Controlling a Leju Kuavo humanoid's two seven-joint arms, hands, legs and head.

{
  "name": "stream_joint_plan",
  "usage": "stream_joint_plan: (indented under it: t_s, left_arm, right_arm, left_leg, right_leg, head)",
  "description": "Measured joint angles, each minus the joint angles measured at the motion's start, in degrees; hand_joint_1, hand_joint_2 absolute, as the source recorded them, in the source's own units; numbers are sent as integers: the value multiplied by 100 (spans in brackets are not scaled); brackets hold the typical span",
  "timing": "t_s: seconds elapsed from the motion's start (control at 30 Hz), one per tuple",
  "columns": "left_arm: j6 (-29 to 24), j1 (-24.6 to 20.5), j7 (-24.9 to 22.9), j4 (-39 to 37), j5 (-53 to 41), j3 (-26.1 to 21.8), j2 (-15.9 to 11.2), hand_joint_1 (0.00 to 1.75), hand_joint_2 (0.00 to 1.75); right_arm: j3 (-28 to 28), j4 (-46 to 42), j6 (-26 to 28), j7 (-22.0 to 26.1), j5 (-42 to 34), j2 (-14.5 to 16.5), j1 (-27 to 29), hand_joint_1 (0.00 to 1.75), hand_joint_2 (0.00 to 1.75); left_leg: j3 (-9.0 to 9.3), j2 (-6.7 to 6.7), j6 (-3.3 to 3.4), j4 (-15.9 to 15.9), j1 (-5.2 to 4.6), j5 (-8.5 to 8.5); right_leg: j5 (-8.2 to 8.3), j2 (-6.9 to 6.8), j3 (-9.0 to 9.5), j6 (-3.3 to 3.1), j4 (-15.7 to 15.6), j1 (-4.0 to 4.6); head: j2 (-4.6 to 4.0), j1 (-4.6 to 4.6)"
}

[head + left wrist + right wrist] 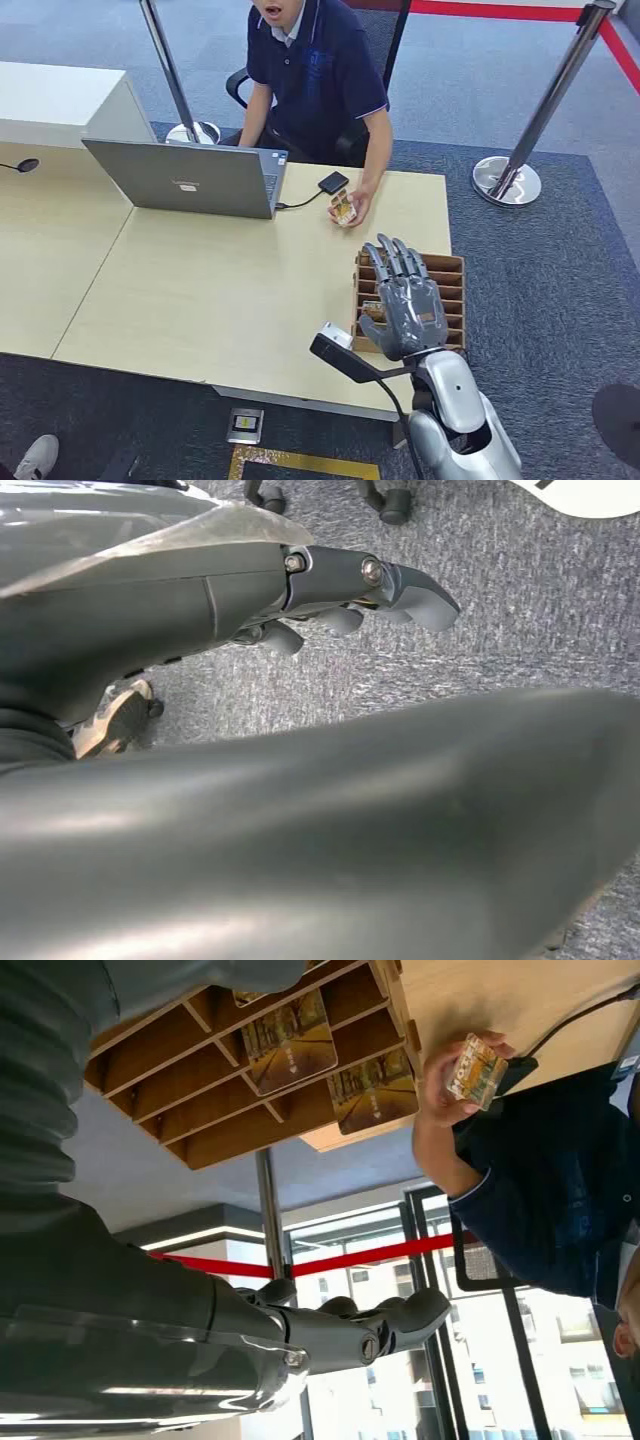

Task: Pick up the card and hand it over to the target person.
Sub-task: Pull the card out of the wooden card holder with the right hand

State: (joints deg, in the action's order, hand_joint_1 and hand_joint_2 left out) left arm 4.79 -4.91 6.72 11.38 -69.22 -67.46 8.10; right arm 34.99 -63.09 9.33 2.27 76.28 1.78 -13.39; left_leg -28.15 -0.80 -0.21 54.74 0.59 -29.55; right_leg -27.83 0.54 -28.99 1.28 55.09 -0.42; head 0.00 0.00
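Note:
A person in a dark blue shirt [317, 70] sits behind the desk and holds a patterned card [343, 210] in one hand by the far edge; the same card [474, 1070] appears in the right wrist view. My right hand [407, 300] hovers over the wooden slotted card holder [453, 280], fingers stretched out and apart, holding nothing. Its fingers [355, 1325] are empty in the right wrist view too, with cards [290, 1040] standing in the holder [189, 1070]. My left hand [362, 585] hangs over grey carpet, holding nothing.
An open grey laptop [189, 180] stands at the middle of the light wooden desk [226, 290], with a black device [333, 182] cabled to it. Two stanchions [521, 140] [177, 90] stand behind. A small camera arm [340, 352] juts out by my right wrist.

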Motion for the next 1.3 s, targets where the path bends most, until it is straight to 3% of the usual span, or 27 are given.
stream_joint_plan:
  t_s: [0.07,0.13,0.2,0.4,0.53,0.73,1.0,1.3]
  left_arm:
    - [-1,4,0,0,-1,0,-1,0,0]
    - [-3,8,-1,-1,-3,1,-4,0,0]
    - [-3,7,-1,-1,-5,2,-10,0,0]
    - [-4,-2,-1,-3,-13,10,-28,0,0]
    - [2,-4,1,-4,-25,21,-42,0,0]
    - [0,-4,3,3,-35,32,-53,0,0]
    - [-1,14,6,11,-17,14,-47,0,0]
    - [-4,21,12,21,8,-11,-42,0,0]
  right_arm:
    - [-36,16,0,-7,-13,-3,18,41,175]
    - [-81,44,1,-13,-30,-12,43,101,175]
    - [-100,66,2,-14,-38,-19,57,141,175]
    - [-149,162,-11,-16,-72,3,79,125,175]
    - [-176,228,-16,-25,-91,32,99,78,175]
    - [-229,373,-3,-57,-118,88,79,50,175]
    - [-269,586,12,-59,-123,165,-10,45,175]
    - [-311,891,54,-27,-116,267,-132,72,175]
  left_leg:
    - [0,1,0,-1,0,1]
    - [-2,2,0,-1,-1,3]
    - [-3,2,0,-2,-1,4]
    - [-3,0,0,-1,0,3]
    - [-4,1,0,-2,0,5]
    - [-4,1,0,-1,-1,4]
    - [-4,5,0,-1,-1,3]
    - [-5,4,0,0,-1,3]
  right_leg:
    - [1,0,-1,0,0,0]
    - [3,-1,-3,-1,-1,-1]
    - [3,-2,-4,-1,-1,-1]
    - [2,-4,-2,-1,-1,0]
    - [4,-4,-4,-2,-2,0]
    - [3,-3,-5,-2,0,-1]
    - [3,1,-6,-1,1,-1]
    - [3,1,-6,-1,1,0]
  head:
    - [0,0]
    - [0,0]
    - [0,0]
    - [0,0]
    - [0,0]
    - [0,0]
    - [0,0]
    - [0,0]
